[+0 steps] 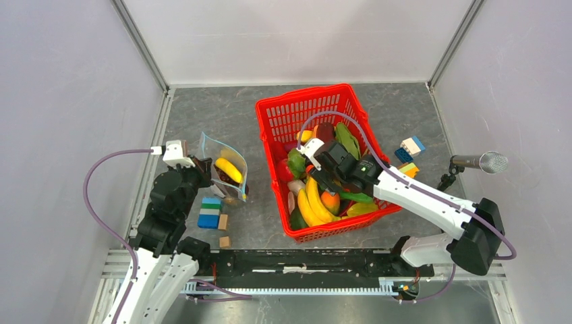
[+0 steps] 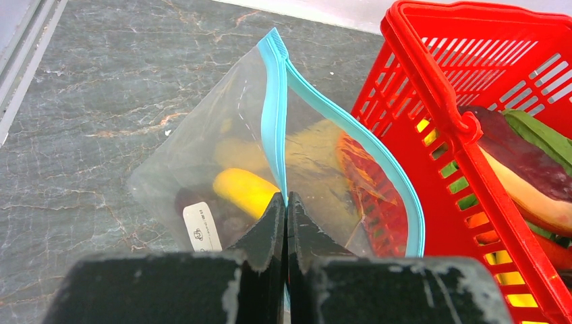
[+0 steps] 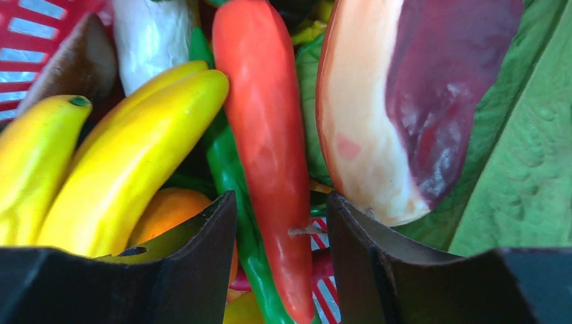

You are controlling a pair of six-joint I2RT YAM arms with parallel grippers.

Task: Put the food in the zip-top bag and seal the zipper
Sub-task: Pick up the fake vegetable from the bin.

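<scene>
The clear zip-top bag (image 1: 226, 172) stands open left of the red basket (image 1: 270, 121). My left gripper (image 2: 287, 202) is shut on its light-blue zipper (image 2: 273, 101) at the left side of the mouth. A yellow piece (image 2: 243, 189) and something dark lie inside the bag. My right gripper (image 1: 317, 172) is low in the basket among the food. In the right wrist view it (image 3: 282, 216) is open, with a red pepper (image 3: 263, 135) and a long green vegetable (image 3: 229, 169) between its fingers. Bananas (image 3: 128, 162) lie to its left, and a cream-and-purple piece (image 3: 378, 108) to its right.
Coloured blocks (image 1: 210, 212) and two small wooden cubes (image 1: 223, 221) lie in front of the bag. More blocks (image 1: 409, 152) lie right of the basket, near a microphone (image 1: 480, 162). The basket wall (image 2: 432, 81) stands close beside the bag's mouth. Walls enclose the table.
</scene>
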